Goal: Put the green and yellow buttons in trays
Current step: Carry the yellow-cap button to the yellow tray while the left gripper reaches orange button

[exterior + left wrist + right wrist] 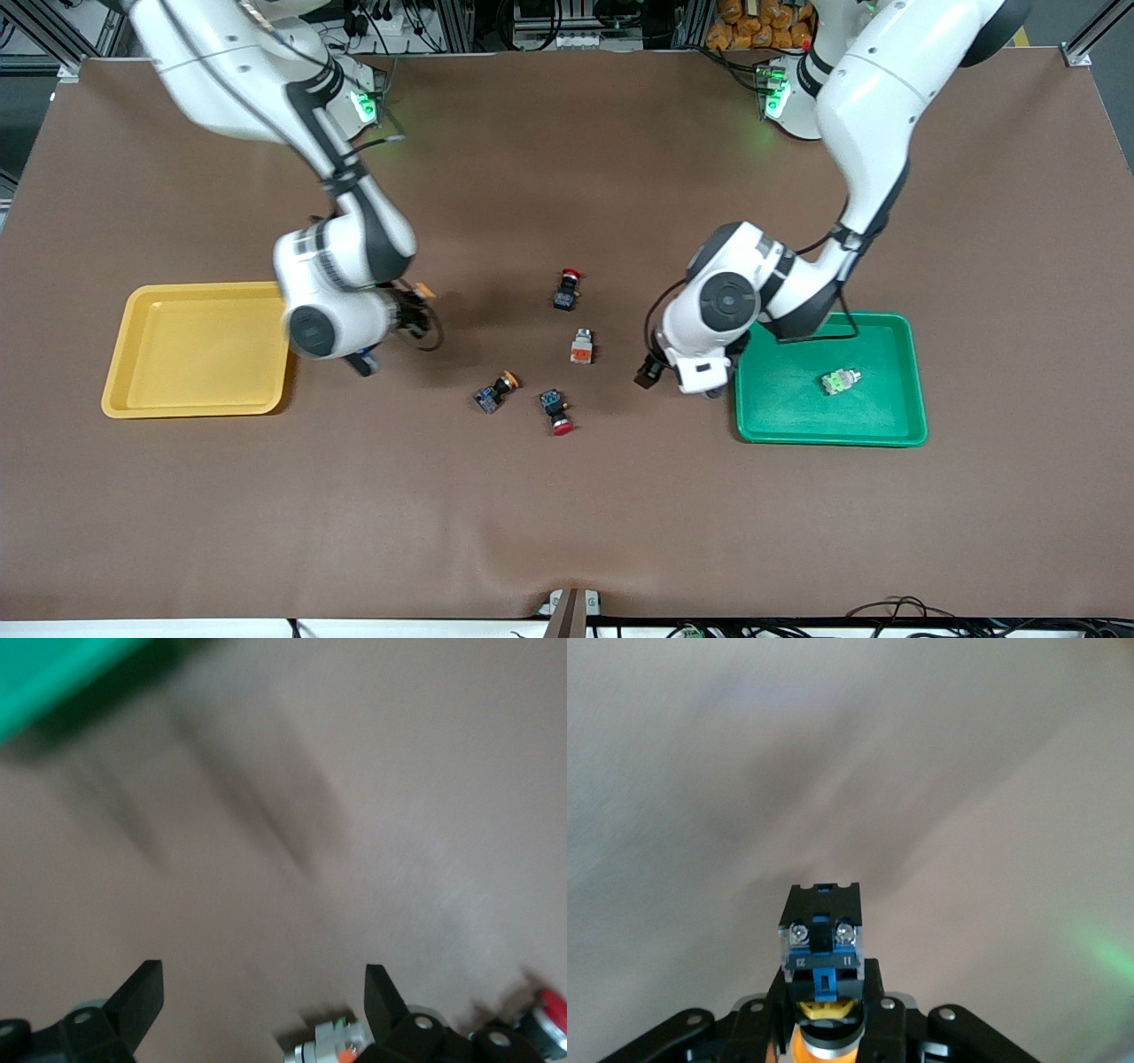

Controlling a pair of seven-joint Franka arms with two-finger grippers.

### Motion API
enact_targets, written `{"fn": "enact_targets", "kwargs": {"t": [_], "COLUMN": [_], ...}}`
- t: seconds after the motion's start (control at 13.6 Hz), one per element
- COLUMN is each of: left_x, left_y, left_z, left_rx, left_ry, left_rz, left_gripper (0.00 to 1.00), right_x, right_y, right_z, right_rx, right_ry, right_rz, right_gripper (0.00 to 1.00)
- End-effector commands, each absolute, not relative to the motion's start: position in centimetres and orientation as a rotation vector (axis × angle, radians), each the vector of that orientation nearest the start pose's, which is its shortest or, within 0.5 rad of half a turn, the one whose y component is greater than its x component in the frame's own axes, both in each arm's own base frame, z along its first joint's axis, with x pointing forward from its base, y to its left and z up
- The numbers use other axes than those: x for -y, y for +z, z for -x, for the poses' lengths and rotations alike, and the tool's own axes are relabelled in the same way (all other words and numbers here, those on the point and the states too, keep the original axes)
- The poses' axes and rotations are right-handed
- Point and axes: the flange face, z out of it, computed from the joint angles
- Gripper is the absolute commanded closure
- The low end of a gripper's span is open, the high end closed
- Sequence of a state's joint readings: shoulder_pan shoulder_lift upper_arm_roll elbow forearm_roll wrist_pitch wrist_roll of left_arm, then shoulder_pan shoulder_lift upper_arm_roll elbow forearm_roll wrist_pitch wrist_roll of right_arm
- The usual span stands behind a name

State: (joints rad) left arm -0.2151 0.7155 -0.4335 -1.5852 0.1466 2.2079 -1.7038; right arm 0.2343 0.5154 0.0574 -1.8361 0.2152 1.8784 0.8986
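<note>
Beside yellow tray (199, 350) your right pincer (824, 1014) clamps yellow-capped button (822, 943) — left pincer (264, 997) gapes empty beside green tray (828, 430).

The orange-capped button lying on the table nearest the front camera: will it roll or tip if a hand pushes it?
The orange-capped button lies on its side, so tipping seems unlikely. Its round cap might let it swing or roll a little, though the squarish dark body should stop it soon. It looks small and rigid, so a push would probably slide it along the brown table cover.
</note>
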Motion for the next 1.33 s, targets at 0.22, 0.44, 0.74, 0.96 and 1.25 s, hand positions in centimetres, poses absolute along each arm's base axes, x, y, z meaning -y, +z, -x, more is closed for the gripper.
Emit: {"fn": "enact_targets", "kwargs": {"t": [0.22, 0.44, 0.74, 0.96, 1.25], "left_x": [43.8, 45.7, 47.8, 48.5, 48.2], "left_y": [22.0, 20.6, 19.6, 19.2, 19.2], "left_z": [-55.6, -55.3, -54.4, -54.0, -54.5], "left_rx": [1.778, 1.828, 1.884, 1.892, 1.915], "left_ry": [0.101, 0.080, 0.092, 0.093, 0.080], "left_rz": [2.650, 2.620, 2.583, 2.575, 2.576], "left_gripper": [0.00, 0.00, 0.00, 0.00, 0.00], "right_x": [-3.3, 2.7, 9.1, 13.9, 17.6], "right_y": [24.6, 25.8, 23.6, 21.9, 20.9], "right_z": [-57.4, -58.6, -58.8, -59.7, -58.9], "right_rx": [-0.586, -0.375, -0.049, 0.207, 0.574], "right_ry": [0.878, 0.794, 0.766, 0.739, 0.704], "right_rz": [2.912, 2.929, 2.905, 2.876, 2.768], "right_gripper": [1.00, 1.00, 1.00, 1.00, 1.00]}}
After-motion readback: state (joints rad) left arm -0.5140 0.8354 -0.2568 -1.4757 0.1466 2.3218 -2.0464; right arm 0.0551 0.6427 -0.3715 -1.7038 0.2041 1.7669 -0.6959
